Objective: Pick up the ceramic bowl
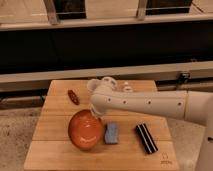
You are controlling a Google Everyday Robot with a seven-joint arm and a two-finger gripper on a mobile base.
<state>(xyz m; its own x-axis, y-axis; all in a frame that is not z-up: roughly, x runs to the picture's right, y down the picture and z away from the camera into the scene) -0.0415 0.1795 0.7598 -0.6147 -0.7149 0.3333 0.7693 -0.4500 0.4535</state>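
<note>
The ceramic bowl (86, 130) is seen upright against the wooden worktop (60, 155), lower left of centre, glossy orange-red with its hollow facing up. A white robot arm (150, 104) enters from the 3 o'clock side and crosses the worktop horizontally, ending in a rounded wrist housing near the centre. The end effector (95, 115) hangs below that housing and comes down at the bowl's rim at roughly 1 o'clock of the bowl; it appears to touch or just overlap the rim, but whether it is released, clenched or grasping the rim cannot be told, as the wrist covers it. A blue-grey rectangular object (111, 133) lies just beside the bowl at its 3 o'clock. Further toward 3 o'clock, well apart from the bowl, lies a black elongated object (146, 137), set diagonally. A small dark reddish item (73, 96) rests at the bowl's 11 o'clock, near the far left part of the worktop. Small pale items (127, 87) stand at the far edge behind the arm, partly hidden and not identifiable.
</note>
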